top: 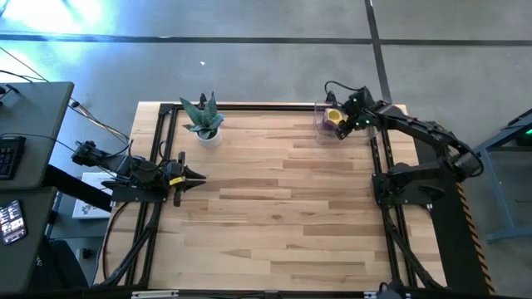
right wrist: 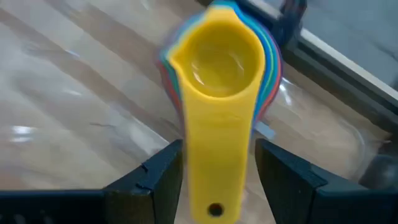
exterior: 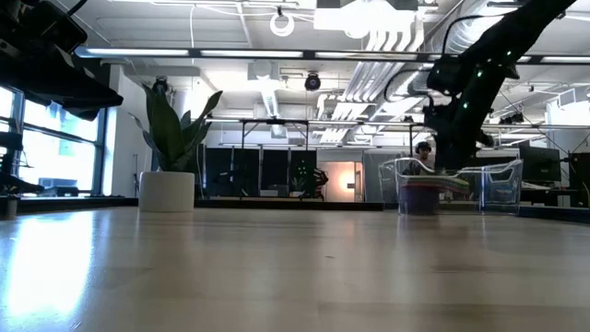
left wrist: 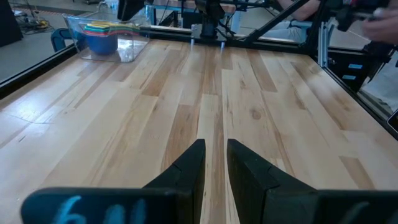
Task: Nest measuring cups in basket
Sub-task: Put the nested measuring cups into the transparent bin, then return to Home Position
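Pale wood planks are making up the surface (top: 283, 199), smooth and faintly glossy, framed by dark rails, with a grey floor lying beyond it. At the far right corner the right gripper (right wrist: 217, 171) is hanging over the basket (top: 324, 118), its two dark fingers standing apart on either side of the flat handle of the yellow measuring cup (right wrist: 216, 81), with gaps showing on both sides, so it is gripping nothing. That smooth plastic scoop, with its round bowl and a small hole at the handle's end, is sitting on top of the nested measuring cups (left wrist: 102, 34); rims of blue, teal and red are peeking out around it, and I cannot count the whole stack. One basket is holding them: clear, thin-walled plastic with rounded corners. The right arm is reaching out from its base, elbow bent, wrist tilting down over the basket. Well apart, at the far left, one white pot with a green plant (top: 204, 123) is standing upright. The left gripper (top: 193, 177) is waiting raised at the left edge, pointing across the boards, its fingers nearly together with a narrow gap and holding nothing.
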